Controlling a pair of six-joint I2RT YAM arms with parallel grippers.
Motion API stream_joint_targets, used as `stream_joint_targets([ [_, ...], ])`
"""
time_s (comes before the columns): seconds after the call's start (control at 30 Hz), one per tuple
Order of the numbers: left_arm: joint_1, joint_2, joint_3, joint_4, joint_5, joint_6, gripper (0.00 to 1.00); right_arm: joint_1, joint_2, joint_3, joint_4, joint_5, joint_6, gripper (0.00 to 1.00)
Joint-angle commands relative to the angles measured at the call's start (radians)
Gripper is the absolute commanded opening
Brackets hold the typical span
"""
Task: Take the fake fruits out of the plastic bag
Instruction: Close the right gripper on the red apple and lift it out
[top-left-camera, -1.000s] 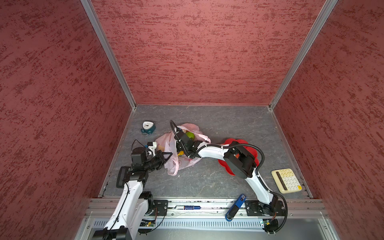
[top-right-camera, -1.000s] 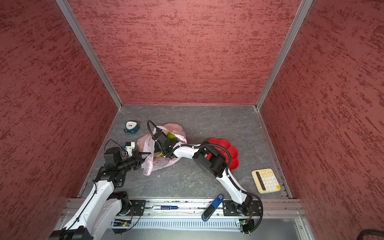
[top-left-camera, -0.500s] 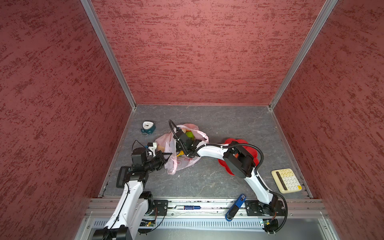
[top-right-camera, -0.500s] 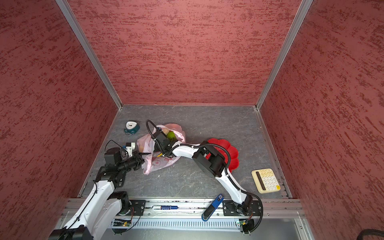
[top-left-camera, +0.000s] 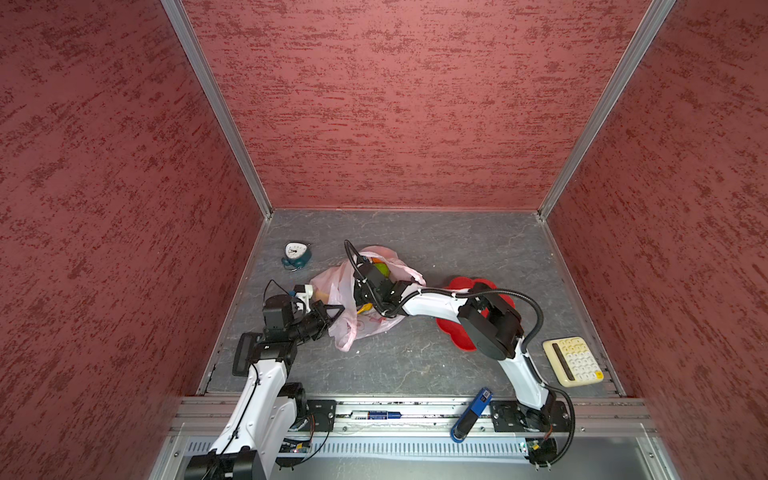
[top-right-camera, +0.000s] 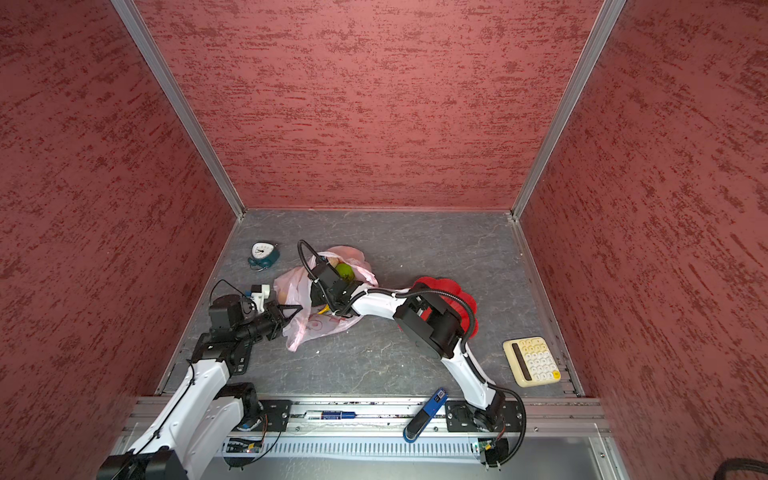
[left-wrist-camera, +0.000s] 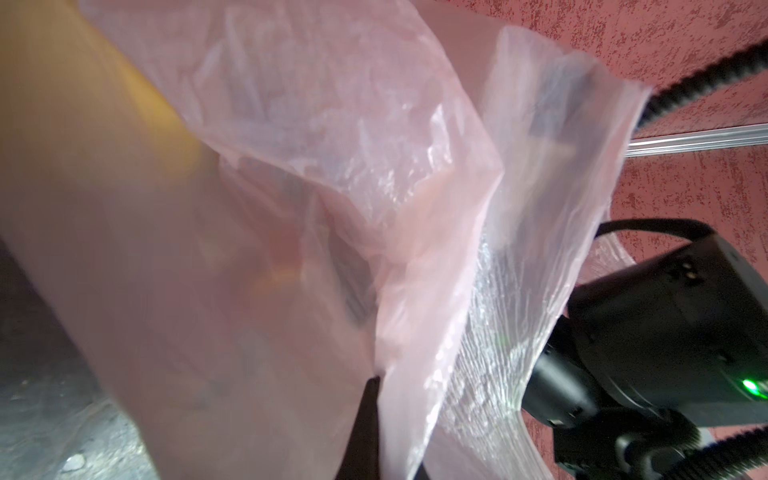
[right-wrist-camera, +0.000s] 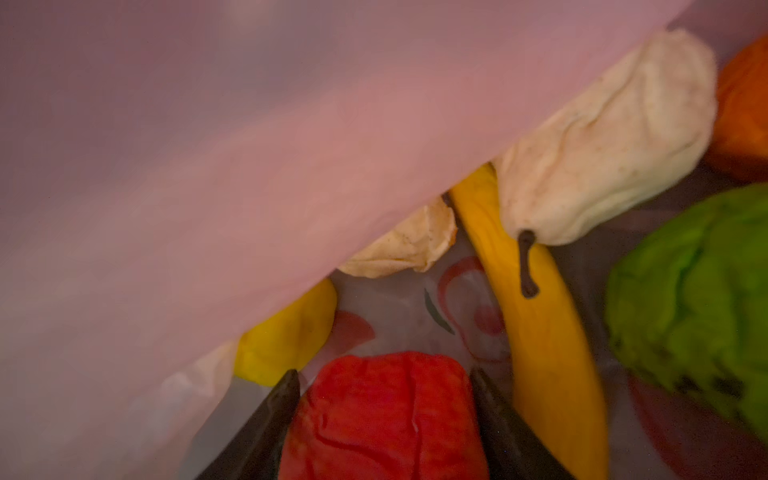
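Note:
The pale-pink plastic bag (top-left-camera: 370, 326) lies on the grey floor left of centre. My left gripper (top-left-camera: 338, 309) is shut on the bag's edge (left-wrist-camera: 415, 374) and holds the mouth up. The right gripper (right-wrist-camera: 384, 376) is inside the bag, its two fingers pressed against both sides of the red strawberry (right-wrist-camera: 386, 415). Around it lie the banana (right-wrist-camera: 544, 345), a lemon (right-wrist-camera: 291, 336), two cream wrinkled lumps (right-wrist-camera: 602, 141) (right-wrist-camera: 407, 245), the green bumpy ball (right-wrist-camera: 698, 303) and the orange (right-wrist-camera: 744, 108). In a top view the green ball (top-left-camera: 381, 270) shows in the bag's mouth.
A red flower-shaped plate (top-left-camera: 451, 328) lies right of the bag, partly under my right arm. A small teal clock (top-left-camera: 296, 254) stands at the back left. A cream calculator (top-left-camera: 573, 360) sits at the front right, and a blue tool (top-left-camera: 473, 413) rests on the front rail.
The right wrist has shifted slightly to the right. The left arm and the bag's edge have stayed in place.

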Motion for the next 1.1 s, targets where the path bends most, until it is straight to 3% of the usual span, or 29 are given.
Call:
stream_joint_targets([
  [0.0,0.010,0.018,0.021,0.047,-0.029,-0.006,0.04,-0.002,-0.126,-0.030,0.063,-0.037,-0.032,0.18],
  [0.4,0.008,0.105,0.091,0.178,-0.050,-0.036,0.05,-0.002,-0.360,-0.258,0.051,-0.139,0.001,0.16],
  [0.6,0.008,0.121,0.097,0.201,-0.054,-0.038,0.05,-0.001,-0.509,-0.336,-0.032,-0.132,-0.007,0.15],
  [0.93,0.007,0.135,0.072,0.227,-0.050,-0.049,0.05,-0.002,-0.723,-0.265,-0.129,-0.077,-0.084,0.14],
  [1.07,0.007,0.130,0.063,0.229,-0.047,-0.049,0.05,-0.007,-0.794,-0.198,-0.175,0.039,-0.159,0.14],
])
